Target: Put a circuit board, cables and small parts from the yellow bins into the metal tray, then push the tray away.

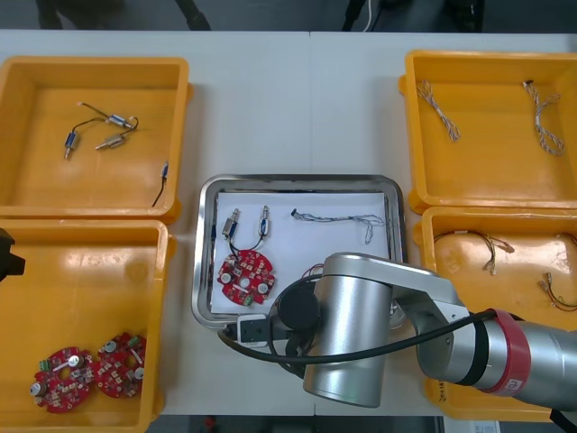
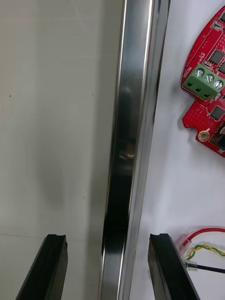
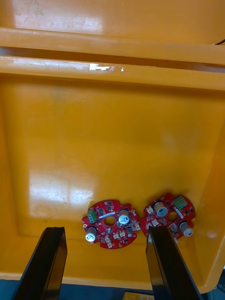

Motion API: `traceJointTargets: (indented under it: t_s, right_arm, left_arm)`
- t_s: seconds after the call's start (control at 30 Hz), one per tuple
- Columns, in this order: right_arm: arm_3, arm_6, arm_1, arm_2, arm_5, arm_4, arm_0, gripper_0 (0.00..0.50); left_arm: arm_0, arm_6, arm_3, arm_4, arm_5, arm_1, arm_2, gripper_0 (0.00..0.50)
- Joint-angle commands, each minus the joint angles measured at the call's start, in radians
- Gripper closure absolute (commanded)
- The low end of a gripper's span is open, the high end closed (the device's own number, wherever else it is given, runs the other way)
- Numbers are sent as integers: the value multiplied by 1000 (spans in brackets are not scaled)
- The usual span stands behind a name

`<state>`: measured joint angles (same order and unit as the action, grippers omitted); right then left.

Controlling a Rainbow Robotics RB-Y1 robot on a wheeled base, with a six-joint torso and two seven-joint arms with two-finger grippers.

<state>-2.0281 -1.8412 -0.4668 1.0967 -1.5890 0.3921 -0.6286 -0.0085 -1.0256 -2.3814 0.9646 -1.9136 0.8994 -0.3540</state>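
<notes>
Front view: metal tray point(image 1: 297, 181) sits mid-tabletop point(image 1: 279, 90) between the yellow bins. On its white inside lie one circuit board point(image 1: 245, 276), two small metal parts point(image 1: 233, 224) just beyond it, and a twisted cable point(image 1: 343, 219), probably the blue and white kind. The right arm point(image 1: 361, 334) reaches across the tray's near right corner and covers it. Far-left bin point(image 1: 36, 180) holds small parts on black leads. Near-left bin point(image 1: 90, 280) holds two spare boards point(image 1: 65, 379) side by side. Both right bins point(image 1: 478, 180) hold loose cables.

Right wrist view: right pincer point(image 2: 108, 241) has its jaws spread wide, nothing held. It straddles the tray's shiny rim, with one finger over bare tabletop and the other over the white liner. The circuit board lies farther along inside the tray. A red and yellow cable point(image 2: 206, 241) lies just beside the inner finger.

Left wrist view: left pincer point(image 3: 105, 234) is spread apart and empty, hanging above the near-left bin, with the two spare boards just past its fingertips point(image 3: 157, 234).
</notes>
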Motion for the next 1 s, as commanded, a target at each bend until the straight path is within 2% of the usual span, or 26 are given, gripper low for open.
traceJointTargets:
  t_s: [0.03,0.4,0.43,0.47,0.5,0.53,0.57,0.6,0.63,0.7,0.73,0.77,0.83,1.0]
  right_arm:
    - [-12,23,25,19,-2,-9,12,0]
    - [-12,42,26,19,-23,-13,10,0]
    - [-12,43,26,19,-25,-15,10,65]
    - [-12,43,26,19,-25,-15,10,65]
    - [-12,49,25,19,-28,-16,12,228]
    - [-12,54,26,19,-31,-18,12,228]
    - [-12,56,26,19,-31,-18,12,324]
    - [-12,60,26,19,-32,-19,12,324]
    - [-12,63,28,19,-34,-21,12,382]
    - [-12,65,30,19,-36,-21,12,400]
    - [-12,68,31,19,-37,-22,10,431]
    - [-12,68,31,19,-37,-22,10,431]
    - [-12,69,33,19,-37,-22,12,470]
    - [-11,71,33,19,-37,-36,10,500]
  left_arm:
    - [22,-117,-28,-4,-6,38,-29,0]
    - [22,-117,-28,-4,-6,38,-29,0]
    - [22,-117,-28,-4,-6,38,-29,0]
    - [22,-117,-28,-4,-6,38,-29,0]
    - [22,-117,-28,-4,-6,38,-29,0]
    - [22,-117,-28,-4,-6,38,-29,0]
    - [22,-117,-28,-4,-6,38,-29,0]
    - [22,-117,-28,-4,-6,38,-29,0]
    - [22,-117,-28,-4,-6,38,-29,0]
    - [22,-117,-28,-4,-6,38,-29,0]
    - [22,-117,-28,-4,-6,38,-29,0]
    - [22,-117,-28,-4,-6,38,-29,0]
    - [22,-117,-28,-4,-6,38,-29,0]
    - [22,-117,-28,-4,-6,38,-29,0]
